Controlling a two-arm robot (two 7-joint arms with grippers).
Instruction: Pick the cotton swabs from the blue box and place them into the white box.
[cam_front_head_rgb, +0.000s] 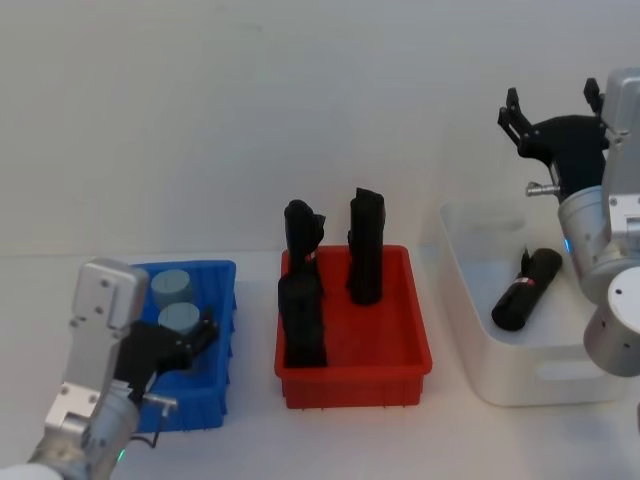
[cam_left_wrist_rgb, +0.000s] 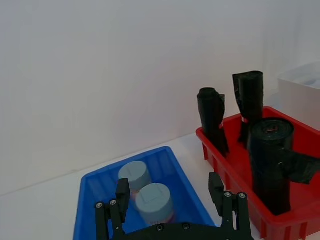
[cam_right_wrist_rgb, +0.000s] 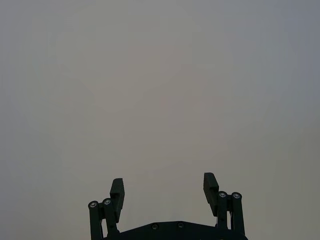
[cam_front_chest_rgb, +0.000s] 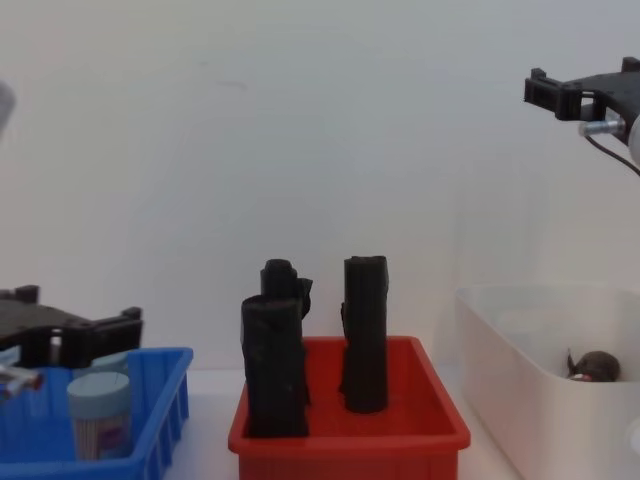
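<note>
Two cotton swabs tubs with pale blue-grey lids stand upright in the blue box (cam_front_head_rgb: 222, 300), one nearer (cam_front_head_rgb: 181, 320) and one farther (cam_front_head_rgb: 171, 287). My left gripper (cam_front_head_rgb: 188, 338) is open and level, still short of the nearer tub (cam_left_wrist_rgb: 155, 202), its fingers (cam_left_wrist_rgb: 122, 192) apart and not touching it. From the chest, that tub (cam_front_chest_rgb: 100, 412) stands below the left gripper (cam_front_chest_rgb: 78, 315). My right gripper (cam_front_head_rgb: 551, 98) is open and empty, raised high above the white box (cam_front_head_rgb: 460, 262).
A red box (cam_front_head_rgb: 352, 375) between the blue and white boxes holds three upright black rolls (cam_front_head_rgb: 365, 245). Another black roll (cam_front_head_rgb: 525, 290) lies inside the white box (cam_front_chest_rgb: 520, 370). A plain white wall stands behind the table.
</note>
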